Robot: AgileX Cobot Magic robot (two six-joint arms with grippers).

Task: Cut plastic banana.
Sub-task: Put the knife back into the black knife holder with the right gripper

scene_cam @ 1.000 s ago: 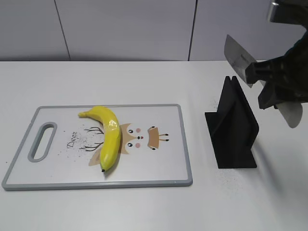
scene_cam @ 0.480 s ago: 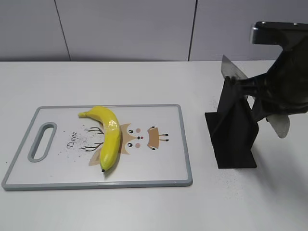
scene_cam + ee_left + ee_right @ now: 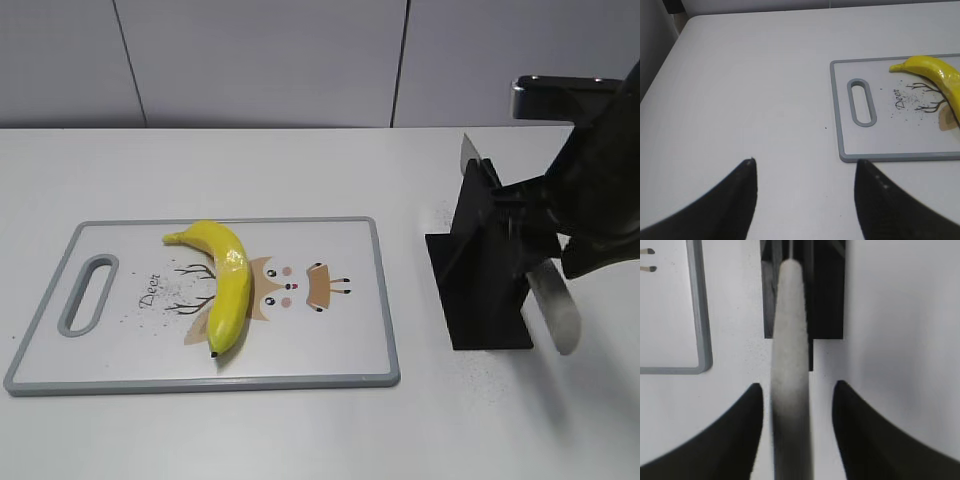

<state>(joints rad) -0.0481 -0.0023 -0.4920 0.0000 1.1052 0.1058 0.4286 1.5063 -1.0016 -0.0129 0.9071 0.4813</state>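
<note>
The right pincer [image 3: 796, 405] hangs at the black knife stand [image 3: 485, 265], fingers spread beside the knife handle [image 3: 790, 365]. The plastic banana [image 3: 227, 280] lies on the cutting board [image 3: 350, 340], well left of it. The left pincer [image 3: 805, 175] gapes wide over bare table [image 3: 750, 90].

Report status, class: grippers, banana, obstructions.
Left gripper open, idle. Right gripper around knife handle, blade in black stand. Plastic banana uncut on cutting board. Nothing in the way.

White table [image 3: 300, 430] — cutting board [image 3: 350, 350] at left, black knife stand [image 3: 485, 270] at right
</note>
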